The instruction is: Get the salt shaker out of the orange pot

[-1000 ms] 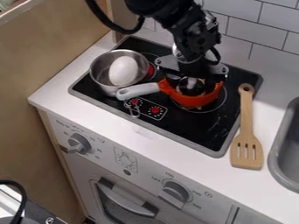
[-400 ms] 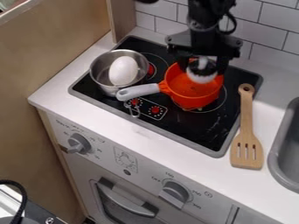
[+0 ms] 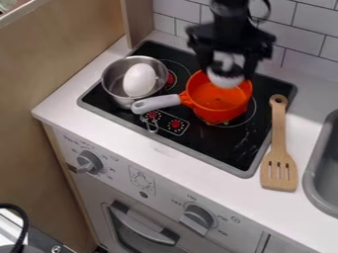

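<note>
At the top of the camera view, my black gripper (image 3: pixel 228 69) hangs over the back of the orange pot, shut on the salt shaker (image 3: pixel 225 78). The shaker has a white end facing down and a dark band, and it hangs above the pot's back rim, between the fingers. The orange pot (image 3: pixel 218 101) stands on the right part of the black stove, its grey-white handle towards the left. Its orange floor is in sight.
A metal pot (image 3: pixel 114 81) holding a white egg (image 3: pixel 139 79) stands left of the orange pot. A wooden slotted spatula (image 3: pixel 279 148) lies right of the stove (image 3: pixel 232 153), beside a grey sink (image 3: pixel 318 170). The tiled wall (image 3: pixel 300 34) rises behind.
The gripper was down in the orange pot a second ago. It has risen with the salt shaker, which has come up from inside the pot to above its back rim.
</note>
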Tool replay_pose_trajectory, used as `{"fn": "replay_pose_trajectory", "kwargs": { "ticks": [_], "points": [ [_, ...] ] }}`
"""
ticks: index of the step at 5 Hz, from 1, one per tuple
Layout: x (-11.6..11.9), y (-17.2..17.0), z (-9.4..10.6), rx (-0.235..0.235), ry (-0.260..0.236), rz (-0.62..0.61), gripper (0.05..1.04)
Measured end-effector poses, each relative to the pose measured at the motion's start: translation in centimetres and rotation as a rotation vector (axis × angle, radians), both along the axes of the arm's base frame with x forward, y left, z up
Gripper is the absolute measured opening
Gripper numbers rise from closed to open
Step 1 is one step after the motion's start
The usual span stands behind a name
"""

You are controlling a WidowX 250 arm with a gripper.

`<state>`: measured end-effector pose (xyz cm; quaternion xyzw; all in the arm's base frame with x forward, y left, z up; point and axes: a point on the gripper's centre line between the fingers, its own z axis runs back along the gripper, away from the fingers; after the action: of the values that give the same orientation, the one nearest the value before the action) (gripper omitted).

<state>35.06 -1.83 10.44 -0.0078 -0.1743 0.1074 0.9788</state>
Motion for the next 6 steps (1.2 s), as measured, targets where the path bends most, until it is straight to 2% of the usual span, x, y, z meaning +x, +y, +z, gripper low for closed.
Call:
{"fn": "replay_pose_trajectory", "kwargs": {
  "ticks": [1,2,3,4,6],
  "points": [
    [-0.3,1.6,1.1,0.009,0.024,-0.048,0.835],
    [1.6,3.6,2.4,0.012,-0.019,-0.118,0.835],
    [3.0,5.6,1.4,-0.005,-0.041,-0.185,0.835],
    [5.0,7.4,-0.3,-0.012,-0.088,-0.212,0.835],
    [7.5,8.0,-3.7,-0.007,-0.195,-0.189,0.835]
  ]
}}
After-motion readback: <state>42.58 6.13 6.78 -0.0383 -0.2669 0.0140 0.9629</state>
